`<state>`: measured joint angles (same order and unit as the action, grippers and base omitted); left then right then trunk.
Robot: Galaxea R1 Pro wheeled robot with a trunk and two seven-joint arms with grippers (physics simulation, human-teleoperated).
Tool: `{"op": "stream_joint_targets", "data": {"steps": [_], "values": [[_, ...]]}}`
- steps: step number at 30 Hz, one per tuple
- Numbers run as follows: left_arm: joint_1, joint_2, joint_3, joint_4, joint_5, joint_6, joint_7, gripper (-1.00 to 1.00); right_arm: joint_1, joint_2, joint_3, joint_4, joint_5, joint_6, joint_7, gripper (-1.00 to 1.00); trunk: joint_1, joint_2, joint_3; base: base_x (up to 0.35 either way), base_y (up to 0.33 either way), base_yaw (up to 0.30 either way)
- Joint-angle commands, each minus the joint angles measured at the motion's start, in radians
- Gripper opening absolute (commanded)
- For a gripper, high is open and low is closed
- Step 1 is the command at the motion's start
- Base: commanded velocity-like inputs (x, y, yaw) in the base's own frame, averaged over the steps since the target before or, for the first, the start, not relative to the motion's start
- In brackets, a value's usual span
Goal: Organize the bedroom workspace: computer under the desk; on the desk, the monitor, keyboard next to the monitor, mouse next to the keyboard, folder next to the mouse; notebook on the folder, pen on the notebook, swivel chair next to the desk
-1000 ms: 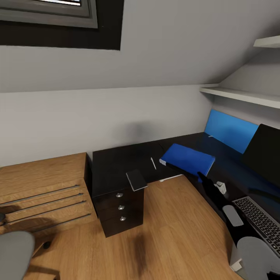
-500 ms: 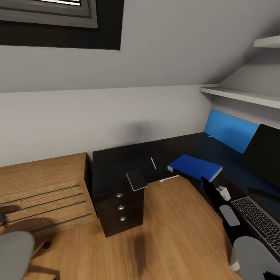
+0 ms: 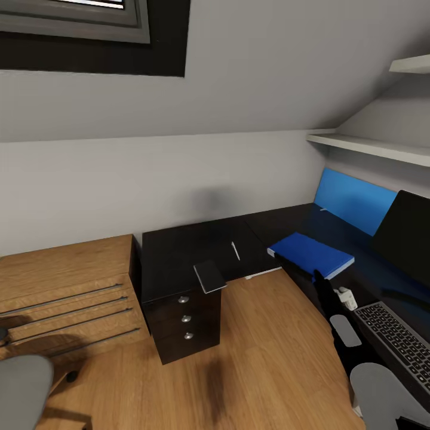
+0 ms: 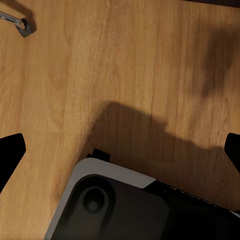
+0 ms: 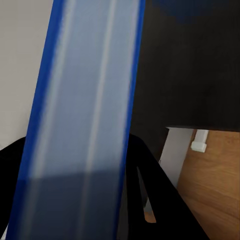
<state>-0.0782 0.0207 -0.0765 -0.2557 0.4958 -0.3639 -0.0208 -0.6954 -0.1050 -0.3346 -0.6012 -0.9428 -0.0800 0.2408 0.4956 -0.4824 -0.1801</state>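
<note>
The blue folder [image 3: 310, 254] is level and low over the black desk [image 3: 191, 248], left of the monitor [image 3: 409, 236]; I cannot tell if it touches. My right gripper [image 3: 318, 276] is shut on its near edge. In the right wrist view the folder's edge [image 5: 85, 100] runs between the black fingers [image 5: 150, 175] of my right gripper [image 5: 80, 200]. The grey notebook [image 3: 209, 276] overhangs the desk's front corner, and the pen [image 3: 235, 251] lies behind it. The keyboard [image 3: 394, 340] lies at the right. My left gripper [image 4: 120, 150] hangs open over the wood floor.
Oak drawers [image 3: 65, 292] stand at the left, next to a black drawer unit [image 3: 185, 325] under the desk. A blue panel [image 3: 352, 200] leans on the wall behind the desk, with white shelves [image 3: 376, 146] above it. A chrome castor leg [image 4: 20, 22] stands on the floor.
My right gripper has carried the folder to the right, closer to the monitor, and the folder has come down flatter over the desk. Nothing else has moved.
</note>
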Motion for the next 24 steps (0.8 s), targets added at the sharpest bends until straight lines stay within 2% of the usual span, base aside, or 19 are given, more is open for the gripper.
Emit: {"op": "stream_joint_targets", "data": {"steps": [1, 3, 5, 7, 8, 11, 13, 15, 24], "values": [[-0.001, 0.001, -0.008, 0.001, 0.01, -0.004, -0.002, 1.0, -0.001, 0.001, 0.0, 0.001, -0.024, -0.002, 0.007, -1.0, 0.0, -0.002, -0.002, 0.0, 0.0, 0.0], [-0.001, 0.001, -0.008, 0.001, 0.01, -0.004, -0.002, 1.0, -0.001, 0.001, 0.0, 0.001, -0.057, -0.002, 0.007, -1.0, 0.0, -0.002, -0.002, 0.0, 0.0, 0.0], [-0.001, 0.001, -0.008, 0.001, 0.01, -0.004, -0.002, 1.0, -0.001, 0.002, 0.002, 0.001, -0.12, -0.001, 0.008, -1.0, 0.0, -0.002, -0.002, 0.0, 0.0, 0.0], [-0.001, 0.001, -0.008, 0.001, 0.01, -0.004, -0.002, 1.0, -0.001, 0.002, 0.002, 0.001, -0.157, -0.001, 0.008, -1.0, 0.0, -0.002, -0.002, 0.0, 0.0, 0.0], [-0.001, 0.001, -0.008, 0.001, 0.01, -0.004, -0.002, 1.0, -0.001, 0.002, 0.002, 0.001, -0.195, -0.001, 0.008, -1.0, 0.0, -0.002, -0.002, 0.0, 0.0, 0.0], [-0.001, 0.001, -0.008, 0.001, 0.01, -0.004, -0.002, 1.0, -0.001, 0.002, 0.003, 0.002, -0.271, -0.001, 0.009, -1.0, 0.0, -0.002, -0.002, 0.0, 0.0, 0.0], [-0.001, 0.001, -0.008, 0.001, 0.01, -0.004, -0.002, 1.0, -0.001, 0.002, 0.003, 0.002, -0.298, -0.001, 0.009, -1.0, 0.0, -0.002, -0.002, 0.0, 0.0, 0.0], [-0.001, 0.001, -0.008, 0.001, 0.01, -0.004, -0.002, 1.0, -0.001, 0.002, 0.004, 0.002, -0.311, -0.001, 0.012, -1.0, 0.0, -0.002, -0.002, 0.0, 0.0, 0.0], [-0.001, 0.001, -0.008, 0.001, 0.01, -0.004, -0.002, 1.0, -0.001, 0.002, 0.005, 0.003, -0.318, 0.0, 0.012, -1.0, 0.0, -0.002, -0.002, 0.0, 0.0, 0.0]]}}
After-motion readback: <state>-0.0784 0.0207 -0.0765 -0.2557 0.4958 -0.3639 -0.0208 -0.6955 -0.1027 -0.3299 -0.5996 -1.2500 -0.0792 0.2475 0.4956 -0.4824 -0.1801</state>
